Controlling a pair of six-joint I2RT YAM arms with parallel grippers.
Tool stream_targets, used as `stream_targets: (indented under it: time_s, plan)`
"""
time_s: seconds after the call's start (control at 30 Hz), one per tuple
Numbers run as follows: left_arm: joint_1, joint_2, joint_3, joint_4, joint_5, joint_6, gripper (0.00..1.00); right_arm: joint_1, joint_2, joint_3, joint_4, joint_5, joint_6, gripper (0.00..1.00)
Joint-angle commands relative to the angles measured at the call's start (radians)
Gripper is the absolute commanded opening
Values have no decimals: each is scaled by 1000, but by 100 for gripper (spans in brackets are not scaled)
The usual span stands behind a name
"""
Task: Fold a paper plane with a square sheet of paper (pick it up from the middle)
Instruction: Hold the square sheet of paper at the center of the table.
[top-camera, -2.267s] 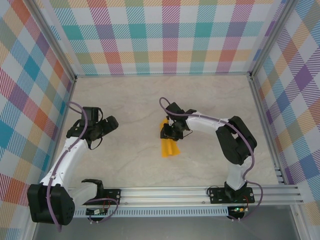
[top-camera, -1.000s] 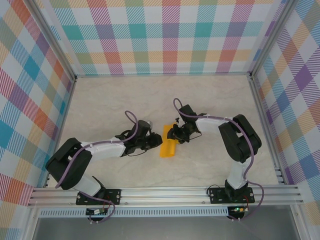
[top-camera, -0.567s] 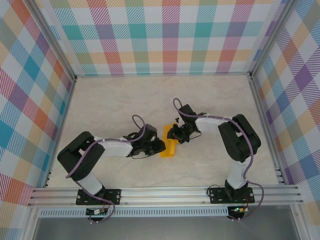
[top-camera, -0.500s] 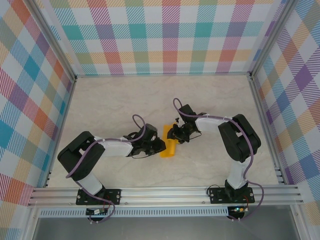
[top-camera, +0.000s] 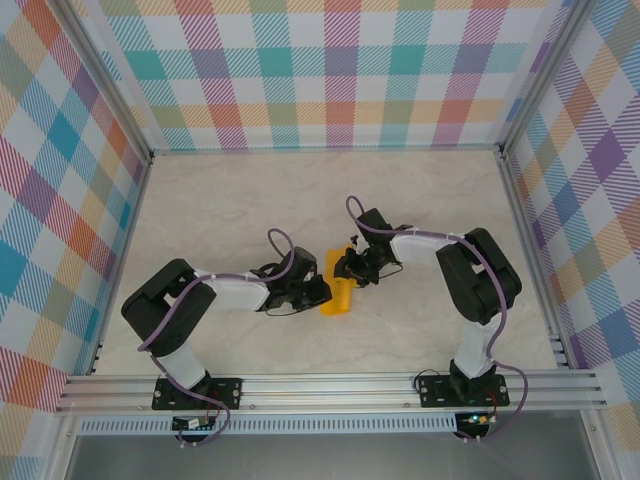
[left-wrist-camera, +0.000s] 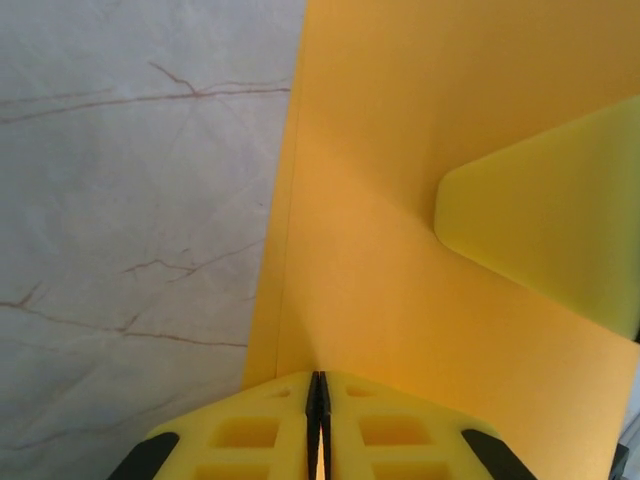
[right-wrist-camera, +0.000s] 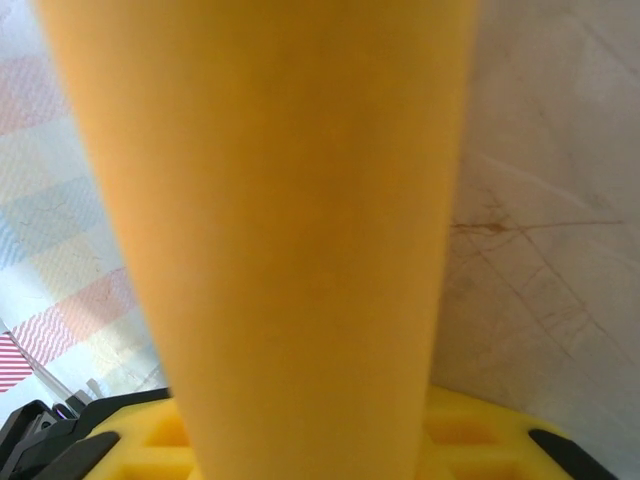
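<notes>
On the marble-patterned table, inside checked walls, two arms meet over a folded sheet of paper. It is orange-yellow and lies as a narrow strip near the table's middle. The left arm reaches in low from the left, and the right arm bends in from the right. From above, the right wrist covers the paper's right edge and the left one its left edge, so the folds are hard to read. Seen from its own wrist, the left gripper has its yellow fingers nearly closed on the paper's near edge, with a thin gap between them. One pale-yellow finger of the right gripper lies flat on the sheet; its partner is hidden. In the right wrist view the blurred paper blocks the fingertips, so whether they are clamped cannot be told.
</notes>
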Motion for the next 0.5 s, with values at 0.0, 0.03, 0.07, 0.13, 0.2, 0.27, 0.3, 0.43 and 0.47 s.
stream_targets:
  time_s: [0.0, 0.03, 0.07, 0.13, 0.2, 0.27, 0.3, 0.43, 0.47]
  plan:
    - [-12, 33, 33, -83, 4, 24, 12, -3, 24, 11, -79, 34, -16, 33]
    - [-12, 37, 32, -95, -2, 24, 12, -3, 21, 17, -91, 32, -17, 34]
    - [-12, 40, 26, -99, -9, 22, 12, -4, 16, 22, -104, 29, -15, 35]
    - [-13, 41, 22, -121, -26, 24, 11, -3, 1, 28, -124, 25, -14, 38]
    - [-12, 39, 21, -141, -37, 30, 11, -3, -29, 34, -149, 24, -15, 44]
    - [-12, 37, 16, -140, -39, 27, 11, -4, -64, 36, -171, 35, -22, 50]
    - [-12, 35, 14, -139, -37, 28, 11, -4, -81, 38, -183, 49, -28, 53]
    - [-13, 35, 16, -143, -38, 29, 10, -3, -93, 55, -222, 124, -76, 56]
    - [-12, 34, 19, -145, -36, 32, 10, -4, -88, 56, -217, 128, -90, 56]
